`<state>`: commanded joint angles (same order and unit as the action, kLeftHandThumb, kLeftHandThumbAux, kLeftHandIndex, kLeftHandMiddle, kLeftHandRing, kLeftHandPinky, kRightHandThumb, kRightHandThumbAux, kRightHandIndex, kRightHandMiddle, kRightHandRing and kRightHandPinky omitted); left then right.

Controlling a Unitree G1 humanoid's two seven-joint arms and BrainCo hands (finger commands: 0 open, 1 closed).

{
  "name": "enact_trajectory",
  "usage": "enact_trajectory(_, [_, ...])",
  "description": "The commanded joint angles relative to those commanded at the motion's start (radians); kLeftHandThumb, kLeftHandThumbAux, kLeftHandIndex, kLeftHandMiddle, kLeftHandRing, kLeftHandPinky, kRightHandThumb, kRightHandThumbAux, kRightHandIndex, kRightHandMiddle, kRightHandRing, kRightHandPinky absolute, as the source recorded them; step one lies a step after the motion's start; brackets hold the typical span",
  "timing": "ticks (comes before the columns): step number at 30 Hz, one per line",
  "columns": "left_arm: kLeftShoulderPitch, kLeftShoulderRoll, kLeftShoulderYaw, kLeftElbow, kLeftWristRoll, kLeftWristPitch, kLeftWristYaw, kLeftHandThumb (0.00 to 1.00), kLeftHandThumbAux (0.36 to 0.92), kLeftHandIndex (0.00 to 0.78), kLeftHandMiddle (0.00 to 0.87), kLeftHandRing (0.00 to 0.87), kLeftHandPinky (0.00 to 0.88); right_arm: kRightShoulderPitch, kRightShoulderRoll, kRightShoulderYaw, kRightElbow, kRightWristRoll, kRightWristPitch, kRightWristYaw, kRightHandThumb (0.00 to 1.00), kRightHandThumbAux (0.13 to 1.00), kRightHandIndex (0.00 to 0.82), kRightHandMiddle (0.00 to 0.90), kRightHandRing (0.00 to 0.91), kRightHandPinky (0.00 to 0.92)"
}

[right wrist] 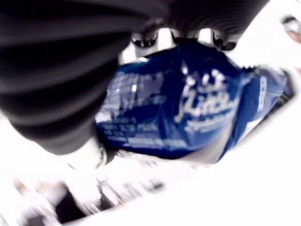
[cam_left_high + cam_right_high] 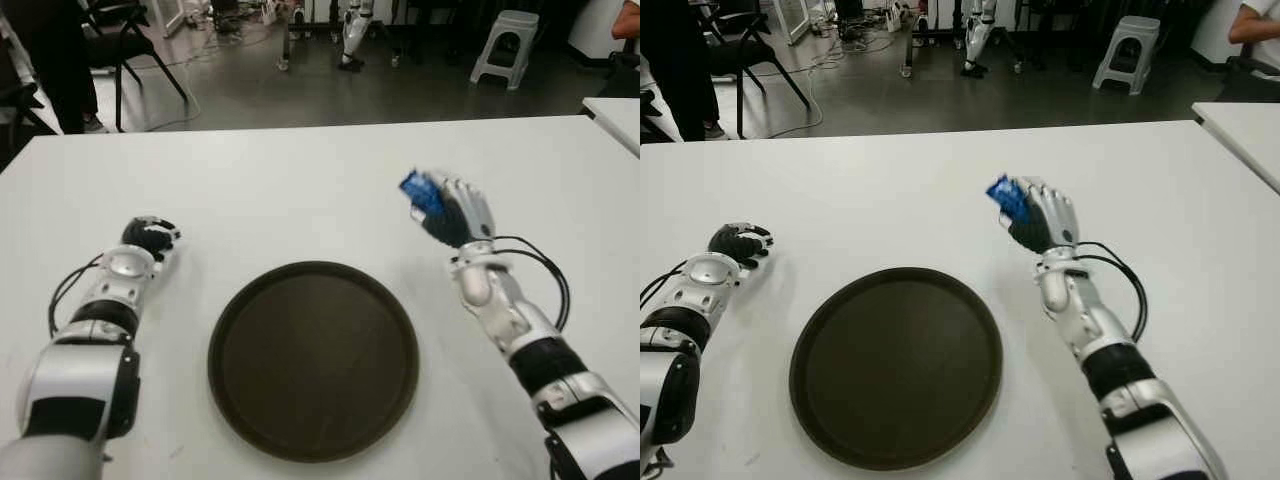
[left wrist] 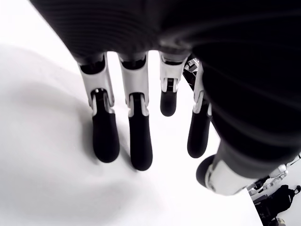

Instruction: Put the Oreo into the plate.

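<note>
A blue Oreo packet [image 2: 421, 194] sits in my right hand [image 2: 452, 210], whose fingers are curled around it. The hand is raised above the white table [image 2: 300, 180], to the right of and a little beyond the round dark plate [image 2: 313, 358]. In the right wrist view the blue wrapper [image 1: 188, 108] fills the space under the palm. The plate has nothing on it. My left hand [image 2: 148, 238] shows at the left of the plate, fingers [image 3: 106, 136] straight and relaxed over the table, holding nothing.
Beyond the table's far edge the floor holds chairs [image 2: 120, 40], a grey stool [image 2: 505, 45] and cables. Another white table's corner [image 2: 615, 115] shows at the far right.
</note>
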<state>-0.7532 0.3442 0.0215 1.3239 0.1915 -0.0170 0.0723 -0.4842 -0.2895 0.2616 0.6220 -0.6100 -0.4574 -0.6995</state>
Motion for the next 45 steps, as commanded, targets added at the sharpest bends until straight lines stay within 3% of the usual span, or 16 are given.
enact_trajectory(3, [0.0, 0.0, -0.001, 0.0, 0.001, 0.001, 0.002, 0.671, 0.728, 0.397, 0.128, 0.153, 0.176, -0.02, -0.003, -0.003, 0.054, -0.011, -0.121, -0.085, 0.722, 0.711, 0.44, 0.857, 0.852, 0.855])
enact_trajectory(9, [-0.001, 0.0, -0.003, 0.0, 0.002, 0.003, 0.002, 0.67, 0.729, 0.397, 0.131, 0.16, 0.178, -0.049, -0.005, -0.007, 0.116, -0.023, -0.246, -0.155, 0.721, 0.713, 0.439, 0.858, 0.849, 0.858])
enact_trajectory(13, [0.0, 0.0, 0.006, 0.001, -0.008, -0.001, -0.003, 0.672, 0.729, 0.397, 0.136, 0.162, 0.173, -0.06, 0.0, -0.014, 0.146, 0.005, -0.326, -0.143, 0.721, 0.713, 0.439, 0.858, 0.848, 0.858])
enact_trajectory(24, [0.0, 0.0, 0.01, 0.001, -0.009, -0.004, -0.004, 0.673, 0.728, 0.397, 0.12, 0.146, 0.165, -0.058, 0.026, -0.054, 0.154, 0.048, -0.368, -0.097, 0.721, 0.714, 0.439, 0.85, 0.842, 0.857])
enact_trajectory(26, [0.001, -0.001, 0.012, 0.0, -0.01, -0.006, -0.005, 0.674, 0.728, 0.397, 0.119, 0.142, 0.157, -0.055, 0.034, -0.065, 0.151, 0.075, -0.369, -0.071, 0.782, 0.695, 0.429, 0.69, 0.831, 0.848])
enact_trajectory(29, [0.001, -0.001, 0.012, 0.0, -0.011, -0.006, -0.007, 0.674, 0.728, 0.397, 0.12, 0.139, 0.156, -0.049, 0.047, -0.081, 0.142, 0.116, -0.366, -0.031, 0.826, 0.682, 0.423, 0.575, 0.822, 0.836])
enact_trajectory(32, [-0.002, 0.0, 0.009, 0.0, -0.007, -0.002, -0.012, 0.674, 0.729, 0.397, 0.122, 0.143, 0.163, -0.031, 0.078, -0.112, 0.111, 0.22, -0.331, 0.067, 0.842, 0.676, 0.424, 0.537, 0.819, 0.831])
enact_trajectory(36, [-0.001, 0.001, 0.009, 0.0, -0.007, -0.002, -0.014, 0.674, 0.729, 0.397, 0.126, 0.151, 0.172, -0.013, 0.107, -0.15, 0.048, 0.326, -0.247, 0.183, 0.85, 0.673, 0.429, 0.524, 0.819, 0.828])
enact_trajectory(42, [-0.001, 0.001, 0.011, 0.002, -0.006, 0.002, -0.012, 0.675, 0.728, 0.397, 0.125, 0.15, 0.166, -0.032, 0.138, -0.203, -0.008, 0.458, -0.096, 0.346, 0.851, 0.671, 0.43, 0.538, 0.815, 0.815])
enact_trajectory(45, [-0.002, 0.001, 0.006, 0.003, -0.001, 0.007, -0.007, 0.674, 0.728, 0.397, 0.122, 0.15, 0.168, -0.024, 0.162, -0.228, -0.049, 0.57, 0.007, 0.474, 0.849, 0.672, 0.427, 0.544, 0.811, 0.809])
